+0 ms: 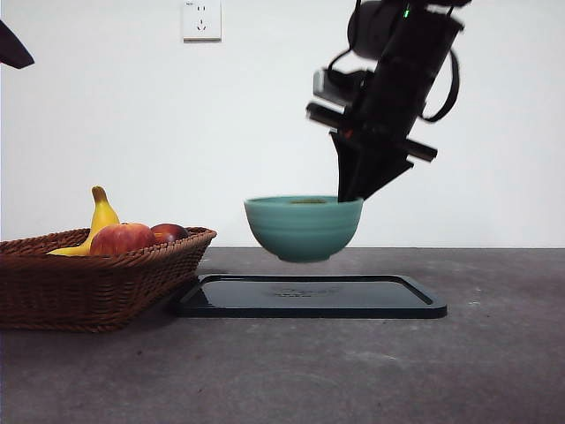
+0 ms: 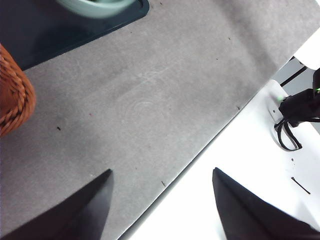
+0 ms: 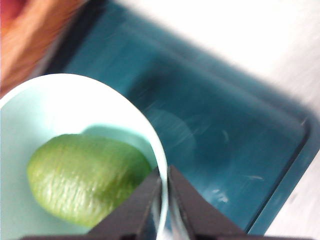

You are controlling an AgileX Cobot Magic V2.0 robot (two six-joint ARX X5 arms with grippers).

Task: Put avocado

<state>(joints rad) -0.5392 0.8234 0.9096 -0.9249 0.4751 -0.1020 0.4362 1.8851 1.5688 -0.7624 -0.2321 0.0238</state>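
A green avocado point(image 3: 85, 177) lies inside a teal bowl point(image 1: 303, 228); in the front view only its top point(image 1: 308, 201) peeks over the rim. My right gripper point(image 1: 349, 196) is shut on the bowl's rim point(image 3: 159, 165) and holds the bowl in the air, a little above the dark tray point(image 1: 309, 296). The tray point(image 3: 210, 145) lies under the bowl in the right wrist view. My left gripper point(image 2: 162, 200) is open and empty, over the table's edge, away from the bowl point(image 2: 95, 6).
A wicker basket point(image 1: 88, 278) stands at the left with a banana point(image 1: 99, 221), a red apple point(image 1: 122, 238) and another dark red fruit point(image 1: 169, 232). The basket's edge point(image 2: 12, 102) shows in the left wrist view. A wall socket point(image 1: 201, 19) is behind.
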